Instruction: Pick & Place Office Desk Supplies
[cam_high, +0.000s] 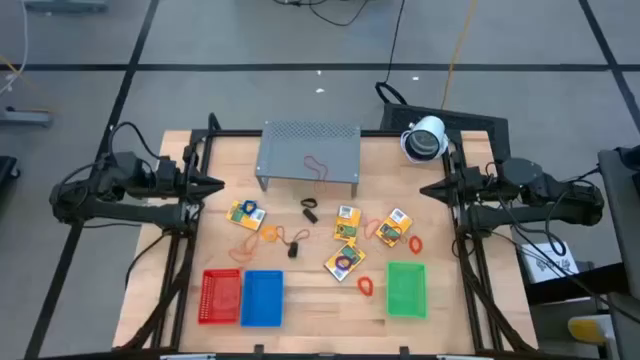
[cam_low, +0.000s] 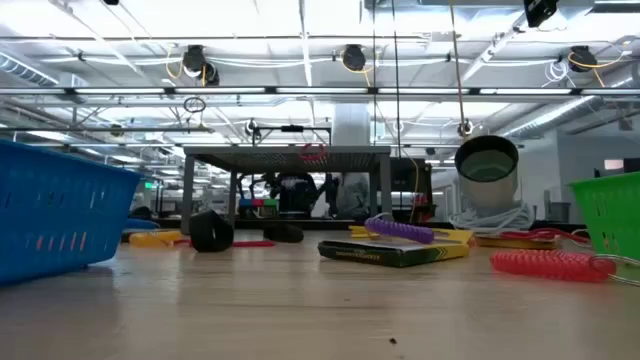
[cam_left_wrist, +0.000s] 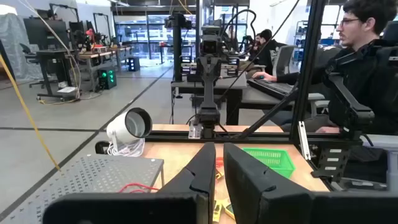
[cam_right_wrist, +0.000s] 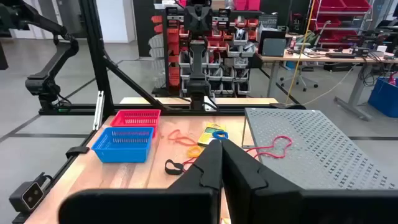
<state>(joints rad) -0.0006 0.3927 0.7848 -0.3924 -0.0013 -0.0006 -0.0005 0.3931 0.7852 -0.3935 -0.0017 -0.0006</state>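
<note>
Several yellow-orange packets lie flat on the wooden table: one at the left (cam_high: 245, 214), one in the middle (cam_high: 346, 222), one at the right (cam_high: 396, 226) and one nearer the front (cam_high: 344, 263). Red loops lie on the grey shelf (cam_high: 318, 165) and on the table (cam_high: 365, 285). An orange loop (cam_high: 237, 250) and two black clips (cam_high: 309, 209) (cam_high: 293, 250) lie between them. My left gripper (cam_high: 215, 185) is slightly open and empty above the table's left edge. My right gripper (cam_high: 428, 190) is shut and empty above the right edge.
The grey perforated shelf (cam_high: 309, 150) stands at the far middle, with a white round device (cam_high: 424, 140) beside it. Red (cam_high: 220, 297), blue (cam_high: 262, 298) and green (cam_high: 405, 288) baskets stand along the near edge. A person (cam_left_wrist: 367, 56) sits beyond the table's right side.
</note>
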